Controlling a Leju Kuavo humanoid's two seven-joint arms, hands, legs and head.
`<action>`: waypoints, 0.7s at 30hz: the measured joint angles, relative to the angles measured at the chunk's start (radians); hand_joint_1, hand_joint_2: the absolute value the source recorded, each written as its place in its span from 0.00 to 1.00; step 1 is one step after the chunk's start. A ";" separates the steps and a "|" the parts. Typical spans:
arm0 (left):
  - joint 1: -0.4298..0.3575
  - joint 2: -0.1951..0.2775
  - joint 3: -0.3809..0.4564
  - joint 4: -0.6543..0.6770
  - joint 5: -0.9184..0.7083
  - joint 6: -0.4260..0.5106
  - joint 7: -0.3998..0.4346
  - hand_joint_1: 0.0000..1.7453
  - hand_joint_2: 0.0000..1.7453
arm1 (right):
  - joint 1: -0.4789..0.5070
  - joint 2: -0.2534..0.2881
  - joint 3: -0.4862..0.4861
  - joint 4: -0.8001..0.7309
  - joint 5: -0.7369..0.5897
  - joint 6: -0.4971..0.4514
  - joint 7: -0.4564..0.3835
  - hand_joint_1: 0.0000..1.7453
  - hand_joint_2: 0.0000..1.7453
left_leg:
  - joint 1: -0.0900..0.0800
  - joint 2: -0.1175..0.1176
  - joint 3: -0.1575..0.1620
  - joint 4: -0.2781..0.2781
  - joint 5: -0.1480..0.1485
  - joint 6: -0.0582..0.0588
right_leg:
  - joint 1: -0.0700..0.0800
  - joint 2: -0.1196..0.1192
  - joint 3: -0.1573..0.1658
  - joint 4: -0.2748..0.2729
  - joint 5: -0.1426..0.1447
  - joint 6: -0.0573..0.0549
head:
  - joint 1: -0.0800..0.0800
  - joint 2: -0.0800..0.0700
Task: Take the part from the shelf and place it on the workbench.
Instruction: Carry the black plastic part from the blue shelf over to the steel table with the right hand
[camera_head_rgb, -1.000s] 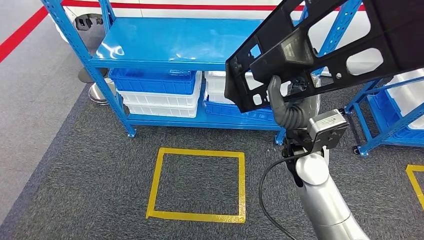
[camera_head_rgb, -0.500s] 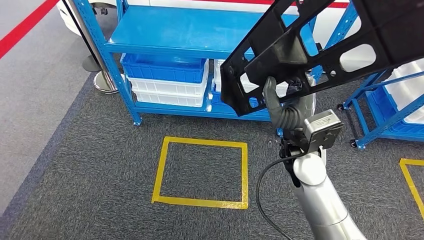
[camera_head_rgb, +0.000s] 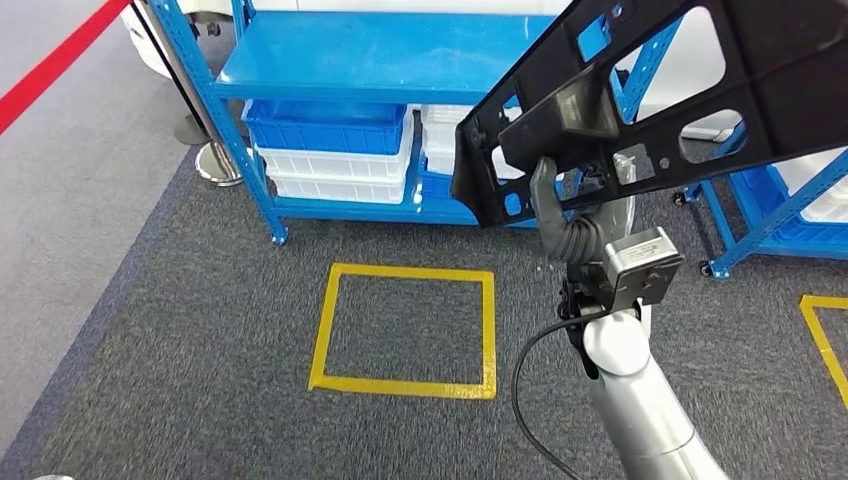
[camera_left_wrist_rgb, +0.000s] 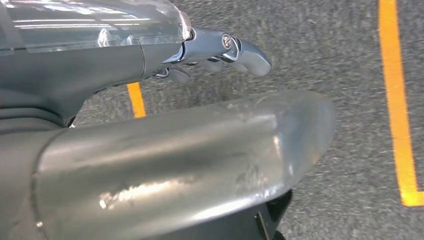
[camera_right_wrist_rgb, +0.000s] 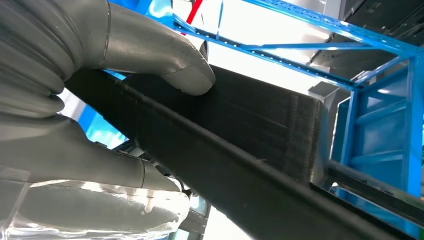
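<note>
Here the right hand (camera_head_rgb: 560, 215) grips the part (camera_head_rgb: 650, 95), a big black flat frame with cutouts, thumb pressed on its face and fingers wrapped under the edge; same grip up close in the right wrist view, hand (camera_right_wrist_rgb: 75, 100) on part (camera_right_wrist_rgb: 260, 145). Part is held up in the air, tilted, in front of the shelf (camera_head_rgb: 380, 60) and off its blue top board. Blue and white bins (camera_head_rgb: 335, 150) sit on the shelf's lower level. Yellow tape square (camera_head_rgb: 405, 320) on the grey carpet in front of the shelf. Left hand (camera_left_wrist_rgb: 165, 150) hangs over carpet, fingers (camera_left_wrist_rgb: 235, 50) loosely extended, holding nothing.
</note>
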 joint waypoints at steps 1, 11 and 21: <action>0.000 0.002 0.000 0.000 -0.002 0.002 0.001 0.00 0.00 | 0.004 0.000 0.000 0.000 0.001 -0.001 -0.001 1.00 1.00 | 0.003 0.000 0.007 0.026 0.011 -0.004 | -0.001 -0.001 -0.017 0.008 0.007 0.002 | 0.000 0.000; 0.006 0.011 0.000 0.000 -0.013 0.006 0.003 0.00 0.00 | 0.027 0.001 0.002 -0.009 0.004 -0.017 -0.008 1.00 1.00 | 0.003 0.005 0.182 -0.263 0.082 0.043 | -0.008 0.007 -0.108 0.058 0.030 0.054 | 0.000 0.000; 0.006 0.012 0.000 0.000 -0.028 0.007 0.005 0.00 0.00 | 0.044 0.001 -0.004 -0.018 0.050 -0.060 -0.034 1.00 1.00 | -0.002 0.010 0.038 -0.245 0.196 0.041 | -0.004 0.012 0.071 0.083 -0.086 0.050 | 0.008 0.000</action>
